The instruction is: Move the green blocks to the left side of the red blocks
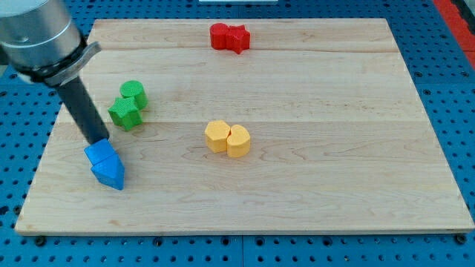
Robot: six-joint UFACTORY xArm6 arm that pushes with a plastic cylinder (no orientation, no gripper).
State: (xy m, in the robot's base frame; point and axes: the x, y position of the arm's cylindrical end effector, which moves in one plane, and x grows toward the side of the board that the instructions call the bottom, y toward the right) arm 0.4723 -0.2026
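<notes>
No jaws here: a bare rod ends in my tip (99, 141), touching the blue blocks (105, 165). Green blocks (128, 104) sit just above-right; red blocks (228, 37) lie at the worktop's (334, 163) top.

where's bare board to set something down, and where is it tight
Free: the view's right, past the yellow blocks and below the red blocks; also the bottom strip. Crowded: the view's left, where green blocks, blue blocks and my tip cluster.

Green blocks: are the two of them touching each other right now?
Touching. The camera view shows the green cylinder pressed against the green star with no board visible between them. My tip sits below them, at the blue blocks.
</notes>
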